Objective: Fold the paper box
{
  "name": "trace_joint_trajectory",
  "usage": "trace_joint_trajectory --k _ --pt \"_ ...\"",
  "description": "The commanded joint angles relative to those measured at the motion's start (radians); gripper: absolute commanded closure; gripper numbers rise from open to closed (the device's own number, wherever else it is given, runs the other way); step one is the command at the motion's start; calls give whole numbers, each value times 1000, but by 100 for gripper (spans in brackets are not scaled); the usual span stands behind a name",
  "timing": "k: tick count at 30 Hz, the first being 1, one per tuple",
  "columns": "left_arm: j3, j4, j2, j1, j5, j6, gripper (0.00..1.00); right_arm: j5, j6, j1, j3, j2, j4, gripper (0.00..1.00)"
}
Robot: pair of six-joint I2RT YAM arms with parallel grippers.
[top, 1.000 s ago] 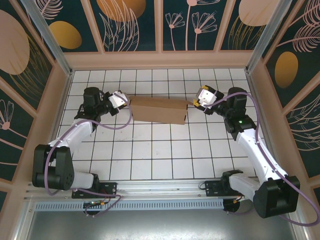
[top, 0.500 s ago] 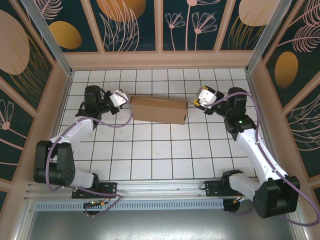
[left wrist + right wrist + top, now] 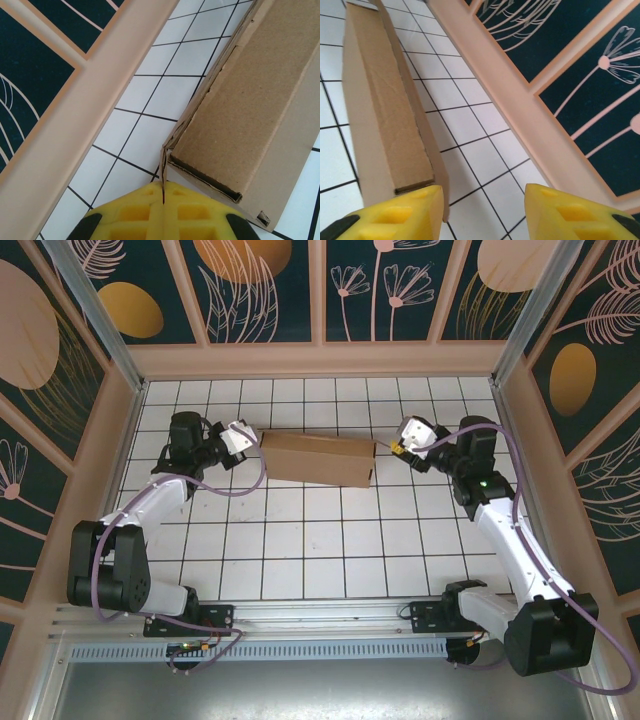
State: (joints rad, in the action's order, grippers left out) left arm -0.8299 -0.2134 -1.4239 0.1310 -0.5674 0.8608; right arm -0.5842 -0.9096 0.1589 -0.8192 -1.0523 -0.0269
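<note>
From the near edge of the tiled table (image 3: 300, 540) both arms reach out to its far half, where the paper box (image 3: 318, 459) lies as a long, closed-up brown carton, one gripper at each short end. The left gripper (image 3: 163, 200) has its yellow fingers pressed flat together, and a thin edge of the box's corner flap appears to be nipped in the seam between them. The right gripper (image 3: 484, 200) stands parted with only bare tile between its fingers, the other end of the box just beside one finger (image 3: 400, 212). The cardboard looks light, stiff across its panels but ready to bend at the creases, and likely to slide on the smooth tiles. It is best taken by a flap edge at an end, gently, since a hard pinch would crush the fluting. The overhead view gives the whole box and both arms; the left wrist view alone shows the end flap gaping slightly, and the right wrist view the long seam not quite shut
</note>
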Motion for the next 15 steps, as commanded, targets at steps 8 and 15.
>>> trace_joint_trajectory --k 8,15 --pt "28 -45 42 4 8 -24 100 -24 12 22 38 -57 -11 47" --pt "31 -35 46 3 11 -16 100 48 -26 53 46 -121 33 51"
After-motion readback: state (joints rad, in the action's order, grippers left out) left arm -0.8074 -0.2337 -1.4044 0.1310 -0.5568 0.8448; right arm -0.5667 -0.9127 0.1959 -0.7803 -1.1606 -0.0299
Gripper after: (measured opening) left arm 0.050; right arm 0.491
